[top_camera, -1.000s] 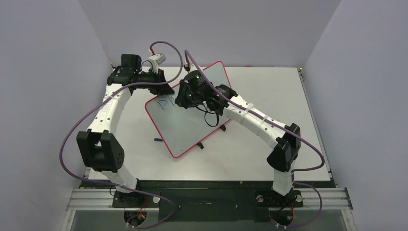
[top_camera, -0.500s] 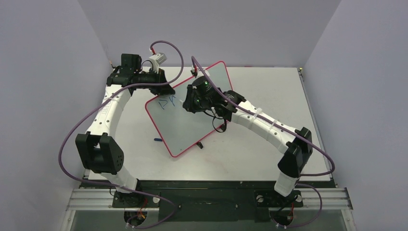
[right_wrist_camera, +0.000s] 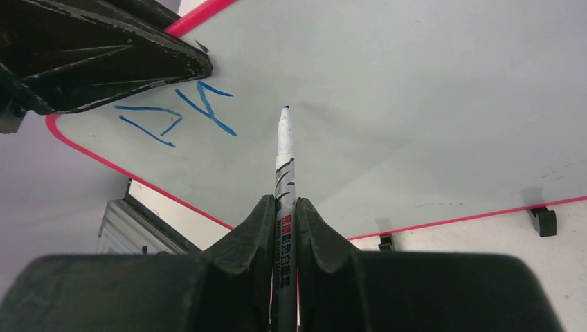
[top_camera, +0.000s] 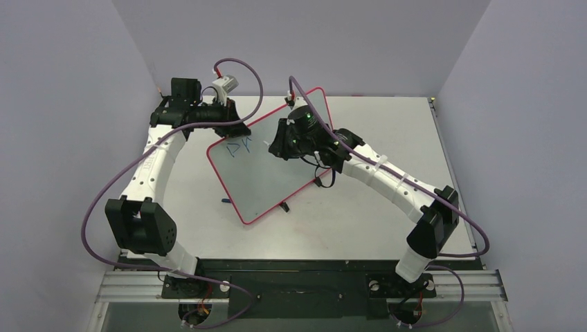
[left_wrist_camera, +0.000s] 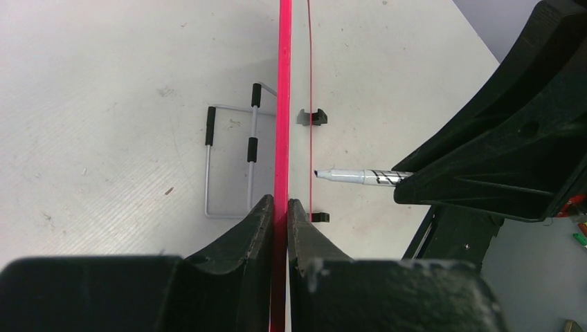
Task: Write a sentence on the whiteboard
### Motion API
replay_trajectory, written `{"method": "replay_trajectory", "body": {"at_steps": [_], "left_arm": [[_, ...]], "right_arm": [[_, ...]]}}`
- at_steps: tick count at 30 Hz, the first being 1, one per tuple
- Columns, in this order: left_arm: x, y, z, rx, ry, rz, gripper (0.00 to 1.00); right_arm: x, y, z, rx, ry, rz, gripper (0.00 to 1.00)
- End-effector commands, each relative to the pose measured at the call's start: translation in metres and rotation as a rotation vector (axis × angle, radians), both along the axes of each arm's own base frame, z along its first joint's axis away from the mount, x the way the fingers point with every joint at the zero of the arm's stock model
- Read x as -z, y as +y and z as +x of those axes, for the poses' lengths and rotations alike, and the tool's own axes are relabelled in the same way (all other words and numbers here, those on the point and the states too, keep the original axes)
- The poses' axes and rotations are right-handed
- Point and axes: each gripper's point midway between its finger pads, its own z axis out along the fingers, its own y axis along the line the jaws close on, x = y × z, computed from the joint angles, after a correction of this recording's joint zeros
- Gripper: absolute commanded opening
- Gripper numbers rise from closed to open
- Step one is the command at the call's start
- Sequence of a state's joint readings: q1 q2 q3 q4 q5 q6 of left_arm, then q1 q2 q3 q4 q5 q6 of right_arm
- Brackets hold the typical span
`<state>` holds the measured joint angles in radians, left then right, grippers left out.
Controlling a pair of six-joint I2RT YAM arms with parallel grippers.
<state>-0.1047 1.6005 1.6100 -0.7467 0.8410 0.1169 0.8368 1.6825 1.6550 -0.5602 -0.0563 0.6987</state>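
Held whiteboard (top_camera: 266,183) at centre of top view.
Left fingers (left_wrist_camera: 257,223) clamped shut on its red rim; right fingers (right_wrist_camera: 257,225) pinch marker (right_wrist_camera: 284,149), tip pointing up-frame beside two blue letters (right_wrist_camera: 173,114); board's long axis lower-left to upper-right.

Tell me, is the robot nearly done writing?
Not nearly. Done: two blue letters near one corner of the board. In hand: the left gripper clamps the board's red rim, and the right gripper holds a marker pointed beside the letters. Left: many more words; most of the board is blank.
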Motion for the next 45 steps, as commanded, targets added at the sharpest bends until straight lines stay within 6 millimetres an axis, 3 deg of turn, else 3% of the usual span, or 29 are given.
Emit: {"method": "replay_trajectory", "body": {"at_steps": [1,10,17,29,45], "left_arm": [[-0.049,0.000,0.007,0.022,-0.231,-0.020,0.00],[-0.049,0.000,0.007,0.022,-0.230,-0.021,0.00],[-0.049,0.000,0.007,0.021,-0.231,-0.021,0.00],[-0.050,0.000,0.007,0.022,-0.236,-0.021,0.00],[-0.052,-0.001,0.004,0.027,-0.241,-0.024,0.00]], "right_arm": [[-0.043,0.016,0.003,-0.025,-0.051,0.116,0.00],[-0.049,0.033,0.004,-0.049,-0.038,0.147,0.00],[-0.038,0.039,0.005,-0.051,-0.010,0.141,0.00],[-0.016,0.022,0.015,0.017,0.016,0.091,0.00],[-0.032,0.017,0.030,0.061,-0.021,0.085,0.00]]}}
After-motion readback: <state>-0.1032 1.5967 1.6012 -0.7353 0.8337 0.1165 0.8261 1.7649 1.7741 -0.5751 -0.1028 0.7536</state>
